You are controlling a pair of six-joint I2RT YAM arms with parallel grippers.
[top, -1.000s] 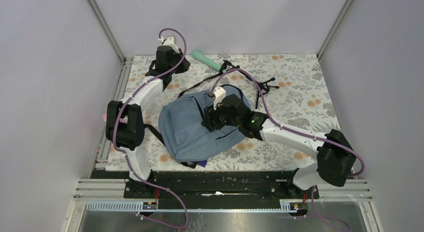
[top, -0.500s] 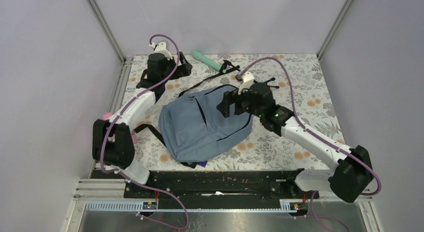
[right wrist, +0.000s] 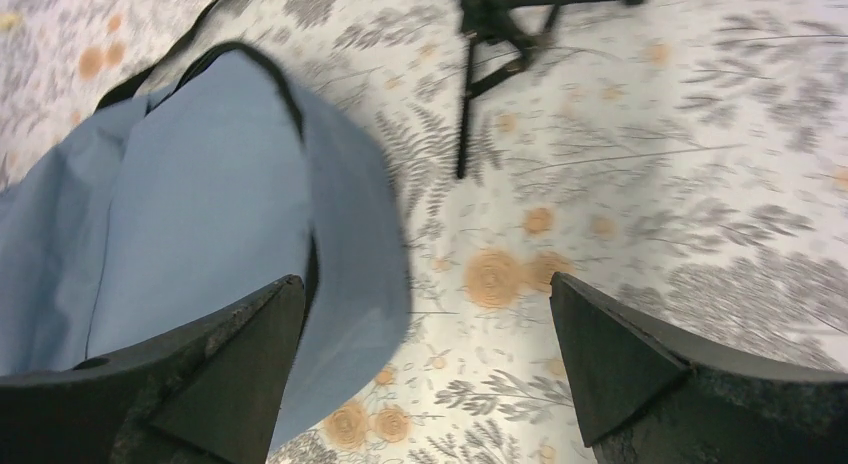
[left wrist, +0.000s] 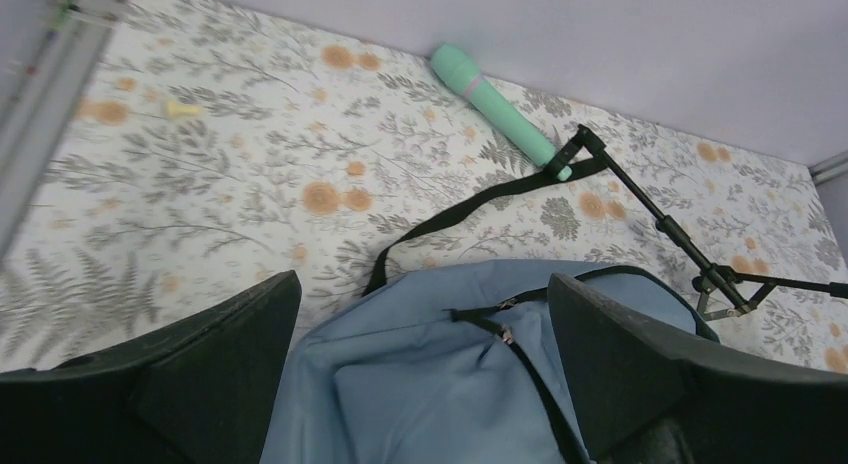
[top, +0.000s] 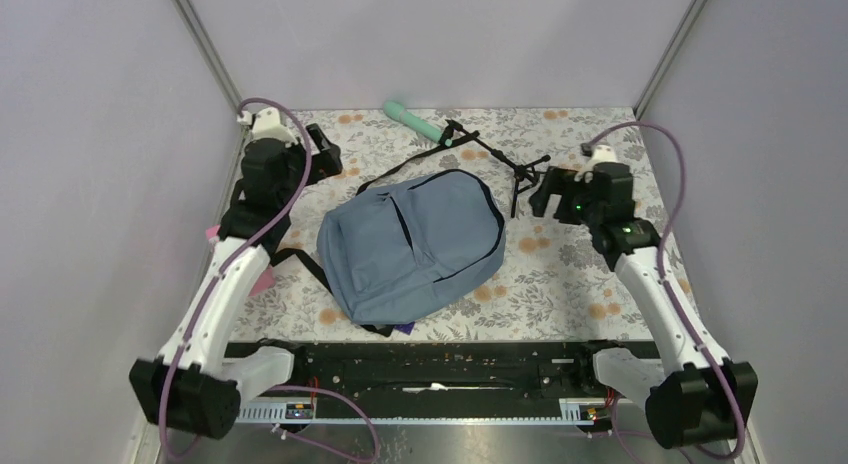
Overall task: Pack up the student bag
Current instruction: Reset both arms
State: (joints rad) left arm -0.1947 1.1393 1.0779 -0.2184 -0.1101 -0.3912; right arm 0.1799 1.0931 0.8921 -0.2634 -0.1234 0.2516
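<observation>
Standing here, it looks like a between-steps moment. The student bag (top: 410,246) lies flat in the middle of the flowery mat (top: 560,284), a bit toward the near edge, and neither arm is on it. The left gripper (top: 325,156) hangs off its far left corner, and the right gripper (top: 545,196) is off to its right. Both have their jaws spread as wide as they go, with nothing in them.

A mint green tube (top: 412,122) and a little black tripod (top: 500,159) lie loose along the far side, so I'd guess the packing isn't done. The next move probably means getting the bag's mouth open or going for one of those. From above I honestly can't tell if the main zip is open.

The left wrist view is handy. It shows the zip pulls (left wrist: 505,334) at the bag's far end and a black strap (left wrist: 470,199) running out toward the tube. The right wrist view is blurry, just the bag's right side and the tripod legs. Only the overhead catches the pink bits (top: 262,281) at the left edge and a purple scrap (top: 403,327) poking out under the bag's near edge.
</observation>
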